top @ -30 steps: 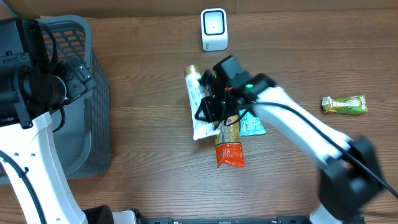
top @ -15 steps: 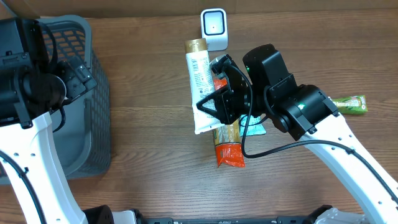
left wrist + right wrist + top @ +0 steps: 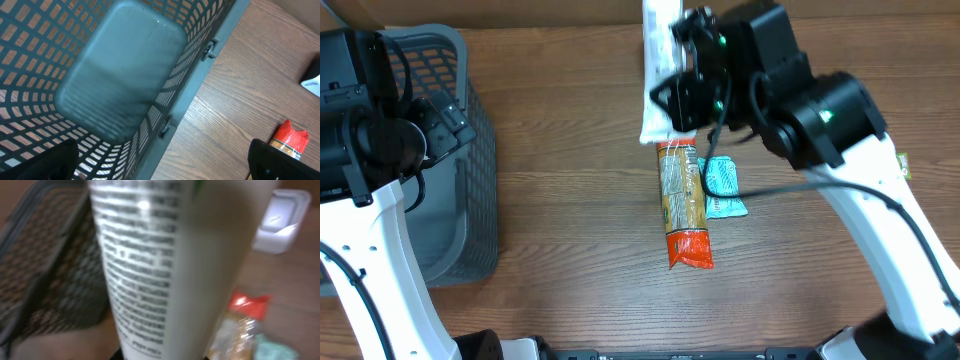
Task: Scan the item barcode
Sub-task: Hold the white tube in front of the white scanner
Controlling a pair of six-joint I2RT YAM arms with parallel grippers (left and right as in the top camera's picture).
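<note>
Since a second ago the white tube (image 3: 657,60) has come up off the pile of packets and travelled toward the far edge of the bench (image 3: 570,250), so that in the overhead view it now hangs over the spot where the scanner stood and hides it. Its long axis runs nearly front to back across the bench, leaning only slightly. The flat crimped end points toward the near side, and the other end runs out past the top of the frame. The right end effector (image 3: 672,100) has its fingers closed narrow on the tube's right side, near the lower end. In the right wrist view the tube fills most of the frame. A block of fine print faces that camera, too blurred to read, and I cannot tell where the barcode is. The scanner (image 3: 281,217) shows as a white box behind the tube in that view. Left behind on the bench, the orange and red snack pack (image 3: 685,205) lies uncovered with its long side also front to back. The teal packet (image 3: 723,188) lies just beside it on the right. Over at the left, the grey basket (image 3: 470,150) sits at the bench edge, and the left end effector (image 3: 162,162) hangs above its rim with its fingers spread wide, holding nothing.
</note>
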